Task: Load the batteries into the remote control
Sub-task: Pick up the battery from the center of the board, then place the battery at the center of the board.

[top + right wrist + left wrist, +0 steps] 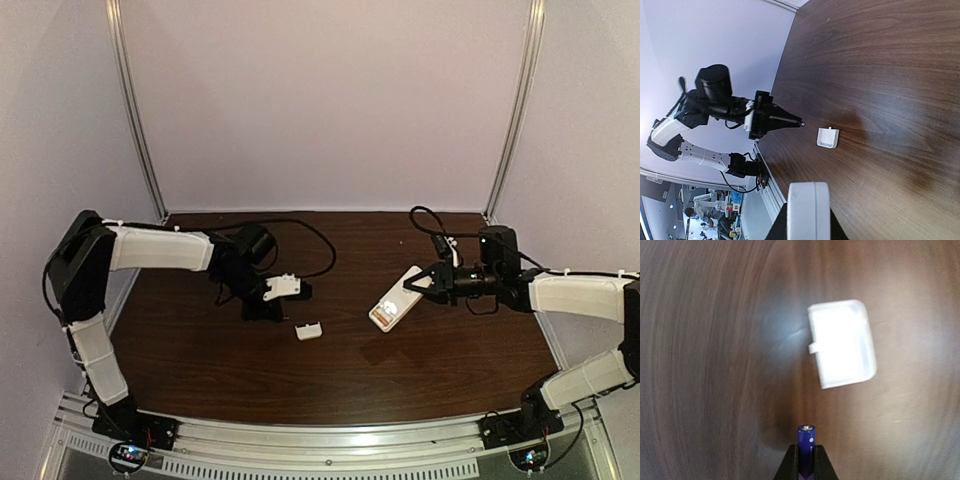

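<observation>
Dark worktop (pixel 450 370) overhead: remote (pixel 395 300) right of centre, clamped by right claw (pixel 432 283). Left wrist: left claw (pixel 806 462) pinched on purple battery (pixel 806 440), likely light, slick, rigid; mid-barrel hold advised; cover (pixel 842 342) ahead. Right wrist: remote gripped endwise.

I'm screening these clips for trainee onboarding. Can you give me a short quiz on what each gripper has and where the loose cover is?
1. True or false: the left gripper is shut on a purple battery.
2. Fill in: the white cover lies flat on the ___, with neither gripper touching it.
3. The right gripper holds: A) the cover, B) the remote control, C) nothing.

Key: 1 true; 2 table; 3 B.
</observation>
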